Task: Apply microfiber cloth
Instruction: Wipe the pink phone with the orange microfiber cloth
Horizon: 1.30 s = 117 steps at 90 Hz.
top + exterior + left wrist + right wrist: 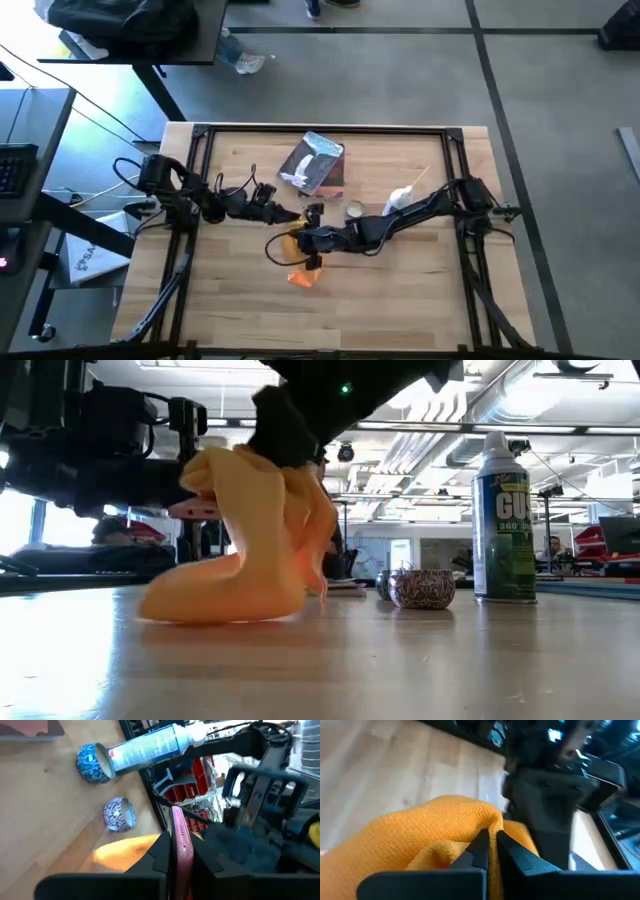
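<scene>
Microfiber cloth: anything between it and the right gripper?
No. The right gripper is shut on the microfiber cloth and lifts one end; the rest drapes on the table. The left gripper, clamping a thin pink object, sits right beside it.

One soft orange-yellow microfiber cloth (303,276) lies at the lower middle of the high view. One grey-blue and white packet (313,161) sits at the upper middle. One white and green spray can (503,520) stands at the right of the low view, with two small round patterned tins (422,588) beside it. Two dark arms reach over one wooden bench (400,290), each ending in one tool: the left tool (307,214) and the right tool (305,243).
</scene>
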Each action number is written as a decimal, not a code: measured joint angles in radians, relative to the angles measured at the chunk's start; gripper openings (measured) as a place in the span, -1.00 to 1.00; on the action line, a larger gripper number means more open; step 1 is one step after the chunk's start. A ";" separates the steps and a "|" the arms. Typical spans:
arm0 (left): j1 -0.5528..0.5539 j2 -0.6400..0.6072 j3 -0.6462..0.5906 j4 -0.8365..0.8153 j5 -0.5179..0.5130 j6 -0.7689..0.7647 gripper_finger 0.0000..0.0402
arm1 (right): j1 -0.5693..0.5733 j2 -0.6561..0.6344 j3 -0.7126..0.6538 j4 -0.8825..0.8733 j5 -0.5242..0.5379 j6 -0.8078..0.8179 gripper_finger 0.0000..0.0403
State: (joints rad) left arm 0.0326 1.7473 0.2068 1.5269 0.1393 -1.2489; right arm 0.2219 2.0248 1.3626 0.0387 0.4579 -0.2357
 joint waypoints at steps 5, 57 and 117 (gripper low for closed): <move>0.000 0.000 0.000 -0.018 0.020 0.000 -0.92 | -0.003 -0.004 -0.001 -0.026 0.002 0.001 -1.00; -0.017 -0.001 -0.016 -0.020 0.082 -0.004 -0.92 | 0.006 -0.064 -0.014 -0.114 -0.069 0.128 -1.00; -0.053 -0.008 0.046 0.018 0.030 0.042 -0.92 | 0.000 -0.001 -0.231 0.622 -0.057 0.123 -1.00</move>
State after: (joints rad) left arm -0.0209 1.7397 0.2525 1.5444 0.1697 -1.2071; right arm 0.2222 2.0238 1.1315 0.6610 0.4008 -0.1123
